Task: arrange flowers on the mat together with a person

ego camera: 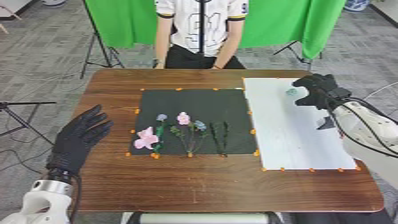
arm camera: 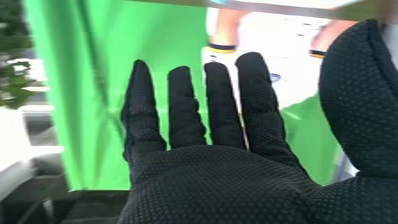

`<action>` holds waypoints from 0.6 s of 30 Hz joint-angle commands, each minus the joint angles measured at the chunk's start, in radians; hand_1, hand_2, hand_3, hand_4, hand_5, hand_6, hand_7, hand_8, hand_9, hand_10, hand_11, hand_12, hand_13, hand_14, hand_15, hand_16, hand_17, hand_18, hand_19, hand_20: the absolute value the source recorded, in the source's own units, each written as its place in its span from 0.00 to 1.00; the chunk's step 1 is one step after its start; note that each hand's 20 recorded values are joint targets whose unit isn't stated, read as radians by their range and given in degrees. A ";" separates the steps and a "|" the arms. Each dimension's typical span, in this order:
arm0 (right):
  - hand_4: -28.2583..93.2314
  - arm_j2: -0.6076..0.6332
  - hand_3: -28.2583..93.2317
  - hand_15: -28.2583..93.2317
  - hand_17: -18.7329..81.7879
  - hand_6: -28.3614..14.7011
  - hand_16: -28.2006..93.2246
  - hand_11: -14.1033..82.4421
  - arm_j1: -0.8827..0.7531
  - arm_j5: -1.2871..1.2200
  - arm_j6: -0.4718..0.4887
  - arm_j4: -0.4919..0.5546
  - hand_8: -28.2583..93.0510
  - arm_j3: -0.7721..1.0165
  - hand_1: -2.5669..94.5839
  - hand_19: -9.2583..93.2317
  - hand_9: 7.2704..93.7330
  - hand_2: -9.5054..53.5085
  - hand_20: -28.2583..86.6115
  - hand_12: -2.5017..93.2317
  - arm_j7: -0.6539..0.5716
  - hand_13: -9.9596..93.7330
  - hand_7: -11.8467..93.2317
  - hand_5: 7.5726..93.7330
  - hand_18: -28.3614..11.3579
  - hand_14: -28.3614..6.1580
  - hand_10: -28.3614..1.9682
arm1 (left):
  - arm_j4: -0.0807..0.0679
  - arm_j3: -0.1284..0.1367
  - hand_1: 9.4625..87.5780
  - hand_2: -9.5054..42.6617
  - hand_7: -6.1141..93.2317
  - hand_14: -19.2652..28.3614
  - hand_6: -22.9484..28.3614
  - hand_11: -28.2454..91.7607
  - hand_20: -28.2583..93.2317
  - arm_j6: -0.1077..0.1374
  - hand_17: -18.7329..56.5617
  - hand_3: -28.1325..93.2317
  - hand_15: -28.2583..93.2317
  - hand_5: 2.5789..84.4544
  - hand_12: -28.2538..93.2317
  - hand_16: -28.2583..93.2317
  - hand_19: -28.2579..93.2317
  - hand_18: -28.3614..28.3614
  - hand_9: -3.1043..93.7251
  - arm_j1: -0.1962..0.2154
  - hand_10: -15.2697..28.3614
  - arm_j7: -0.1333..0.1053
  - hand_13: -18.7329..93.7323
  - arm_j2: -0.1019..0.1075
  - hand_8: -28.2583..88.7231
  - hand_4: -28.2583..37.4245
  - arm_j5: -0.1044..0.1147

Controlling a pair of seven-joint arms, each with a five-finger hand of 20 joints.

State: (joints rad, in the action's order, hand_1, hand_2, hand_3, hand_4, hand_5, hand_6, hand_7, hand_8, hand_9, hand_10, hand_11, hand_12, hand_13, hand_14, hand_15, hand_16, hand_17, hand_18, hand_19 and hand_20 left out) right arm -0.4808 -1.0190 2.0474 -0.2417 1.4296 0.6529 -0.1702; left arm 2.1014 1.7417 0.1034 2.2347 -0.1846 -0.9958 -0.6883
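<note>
"Whose right hand (ego camera: 320, 91) is standing so close to the camera?"

"Mine! In the right wrist view, my black right hand (arm camera: 218, 175) is showing straight fingers, all spread, with the thumb sticking out wide."

"And where are you holding it?"

"I'm holding it at the far right part of the white mat (ego camera: 289, 135), near a little blue-green flower (ego camera: 291, 92). I'm not touching the mat."

"What is your left hand (ego camera: 82, 132) doing?"

"I'm keeping it by the left edge of the brown worktop (ego camera: 178, 187), well apart from the other one. Its fingers are spreading a bit too."

"Where are the other flowers lying?"

"They're lying on the dark mat (ego camera: 195, 100), on the side closer to me. A big pink flower (ego camera: 145, 138) is lying on the left. Next to it, going right, a small purple-blue flower (ego camera: 162, 117), a light pink flower (ego camera: 183, 118) and a blue flower (ego camera: 200, 125) are sitting up on green stems. Thin green sprigs (ego camera: 220, 137) are lying to the right of them."

"What is shining orange?"

"Little orange bits (ego camera: 263, 169) are sitting along the edges of both mats."
</note>
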 commanded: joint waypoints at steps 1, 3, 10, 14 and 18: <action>0.00 -0.012 0.97 0.51 0.30 0.65 0.44 0.34 0.134 0.035 -0.033 -0.041 0.10 -0.085 0.29 0.57 0.31 0.03 0.47 0.28 -0.122 0.39 0.41 0.30 0.29 0.62 0.62 | -0.002 0.006 0.21 0.17 0.24 0.72 0.53 0.43 0.29 -0.002 0.17 0.83 0.52 0.40 0.38 0.22 0.64 0.87 0.36 0.020 0.62 0.008 0.42 0.002 0.17 0.03 -0.013; 0.00 -0.016 0.97 0.64 0.32 0.65 0.39 0.43 0.138 0.055 -0.024 -0.054 0.10 -0.098 0.30 0.60 0.34 0.02 0.48 0.29 -0.146 0.44 0.42 0.32 0.29 0.62 0.59 | -0.003 0.007 0.21 0.17 0.24 0.72 0.53 0.43 0.29 -0.006 0.17 0.83 0.52 0.40 0.38 0.22 0.64 0.87 0.36 0.017 0.62 0.010 0.42 0.002 0.17 0.03 -0.012; 0.00 -0.030 0.97 0.69 0.33 0.67 0.38 0.53 0.154 0.085 0.005 -0.095 0.09 -0.134 0.30 0.62 0.42 0.02 0.49 0.31 -0.191 0.49 0.45 0.39 0.30 0.62 0.58 | -0.002 0.011 0.21 0.17 0.24 0.72 0.53 0.43 0.29 -0.007 0.17 0.83 0.52 0.40 0.38 0.22 0.64 0.88 0.36 0.019 0.62 0.013 0.42 0.006 0.17 0.03 -0.012; 0.00 -0.041 0.97 0.69 0.34 0.68 0.38 0.55 0.175 0.098 0.041 -0.113 0.08 -0.152 0.31 0.63 0.44 0.01 0.50 0.31 -0.203 0.50 0.46 0.41 0.30 0.62 0.59 | -0.004 0.012 0.21 0.17 0.24 0.72 0.53 0.43 0.29 -0.013 0.17 0.83 0.52 0.40 0.38 0.22 0.64 0.88 0.36 0.017 0.62 0.013 0.42 0.007 0.17 0.03 -0.012; 0.00 -0.045 0.97 0.69 0.35 0.68 0.39 0.56 0.172 0.106 0.040 -0.122 0.08 -0.158 0.31 0.64 0.47 0.01 0.50 0.31 -0.214 0.52 0.48 0.44 0.30 0.62 0.60 | -0.004 0.010 0.21 0.17 0.24 0.72 0.53 0.43 0.29 -0.014 0.17 0.83 0.52 0.40 0.38 0.22 0.64 0.88 0.36 0.014 0.62 0.015 0.42 0.008 0.17 0.03 -0.012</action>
State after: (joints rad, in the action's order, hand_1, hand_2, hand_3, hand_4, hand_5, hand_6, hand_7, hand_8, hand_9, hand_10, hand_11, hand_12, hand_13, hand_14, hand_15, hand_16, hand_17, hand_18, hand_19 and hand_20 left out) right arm -0.5170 -0.8603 2.1288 -0.2127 1.3267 0.5008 -0.3606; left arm 2.1021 1.7539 0.1003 2.2385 -0.1802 -0.9904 -0.6974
